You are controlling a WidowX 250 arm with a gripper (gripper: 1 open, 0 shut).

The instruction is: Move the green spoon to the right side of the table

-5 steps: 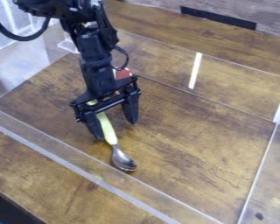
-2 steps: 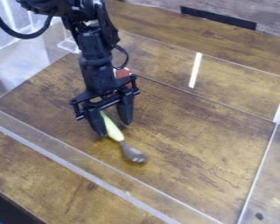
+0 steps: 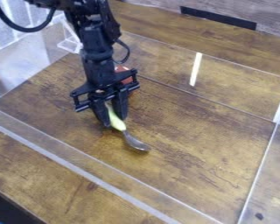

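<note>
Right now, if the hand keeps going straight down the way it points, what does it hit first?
The green spoon. The hand points down with its fingers straddling the yellow-green handle, apparently already at it. Just beneath that lies the table; depth from this single view is uncertain.

From my seat, the right half of the table (image 3: 213,122) lies bare: worn wood with nothing standing on it, so I see a free lane from the middle out to that side. Clear acrylic walls (image 3: 257,179) hem the surface at the right and near edges, low but in the way of a low sweep. The arm's fingers (image 3: 99,111) stand down over the green spoon (image 3: 120,133) at centre. Behind them a red-capped mushroom (image 3: 123,74) sits close, narrowing room on the far side.
</note>
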